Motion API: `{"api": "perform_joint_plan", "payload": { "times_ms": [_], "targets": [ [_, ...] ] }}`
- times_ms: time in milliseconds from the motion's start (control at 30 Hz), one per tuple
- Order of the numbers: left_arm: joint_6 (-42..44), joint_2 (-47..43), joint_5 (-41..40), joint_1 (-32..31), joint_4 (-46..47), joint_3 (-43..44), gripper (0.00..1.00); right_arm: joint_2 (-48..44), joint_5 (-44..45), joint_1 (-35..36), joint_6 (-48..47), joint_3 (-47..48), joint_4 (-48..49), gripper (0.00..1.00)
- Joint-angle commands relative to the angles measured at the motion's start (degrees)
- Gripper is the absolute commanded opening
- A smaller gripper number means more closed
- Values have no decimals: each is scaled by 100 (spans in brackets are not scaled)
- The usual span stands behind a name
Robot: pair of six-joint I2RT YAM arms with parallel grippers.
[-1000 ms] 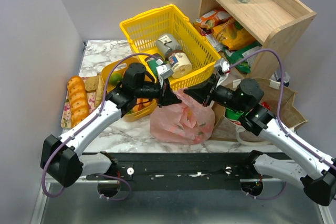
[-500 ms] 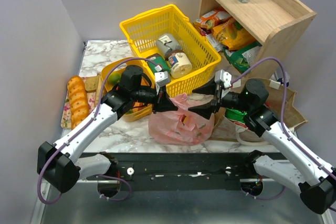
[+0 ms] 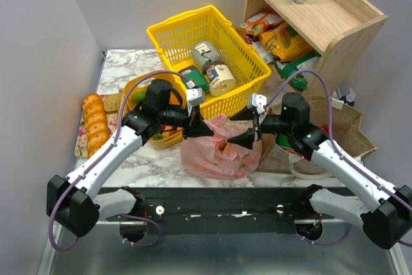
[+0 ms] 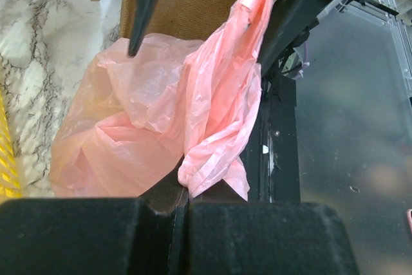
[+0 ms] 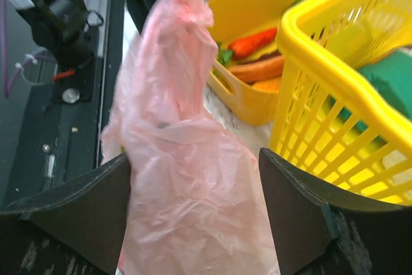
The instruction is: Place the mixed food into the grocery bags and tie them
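The pink bag [image 3: 215, 152] sits on the tabletop [image 3: 125, 62] at the near edge, between the two arms and just in front of the yellow basket [image 3: 187, 30]. It bulges, and small coloured shapes show through the film, so some of the food seems to be inside already.

The left hand [image 3: 205, 128] is clamped on a gathered strip of the bag's mouth. In the left wrist view its fingers [image 4: 161, 201] are pressed together on the film, and the strip [image 4: 241, 62] rises taut and twisted away from them. Held this way, it likely serves as one end of a knot.

The right hand [image 3: 243, 127] faces it from the other side with its fingers spread wide and nothing gripped. In the right wrist view a crumpled plume of the pink bag [image 5: 183, 159] stands in the gap between the two fingers [image 5: 293, 217]. The open stance suggests it is lined up to take that second ear of film, so the two ends can be crossed and tied.

Some toy food [image 5: 254, 56] lies in the yellow tub [image 5: 257, 4] behind the bag, so loading may not be finished. The brown paper bag [image 3: 351, 130] lies to the right under the right arm, and no hand is on it.

The film is thin and slippery, so a shallow grip could slide off when the ends are pulled.
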Motion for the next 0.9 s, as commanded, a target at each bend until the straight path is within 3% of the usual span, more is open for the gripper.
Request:
{"api": "perform_joint_plan", "payload": {
  "times_ms": [0, 333, 433, 467, 533, 667, 867],
  "targets": [
    [63, 39, 273, 29, -50, 187, 0, 260, 391, 246, -497, 73, -290, 83],
    [45, 56, 308, 82, -6, 169, 0, 770, 1578, 826, -622, 126, -203, 79],
    [107, 21, 212, 117, -67, 169, 0, 753, 2306, 836, -490, 109, -177, 62],
    [142, 4, 177, 135, -120, 178, 0, 700, 2526, 836, -429, 74, -159, 48],
    [238, -14, 28, 152, -234, 205, 0, 447, 3081, 836, -305, -58, -98, 38],
    [326, -14, -183, 152, -349, 222, 0, -89, 3608, 836, -42, -234, -89, 1],
    [406, -67, -640, 152, -428, 231, 0, -583, 4865, 836, 573, -357, -466, 1]
  ]
}}
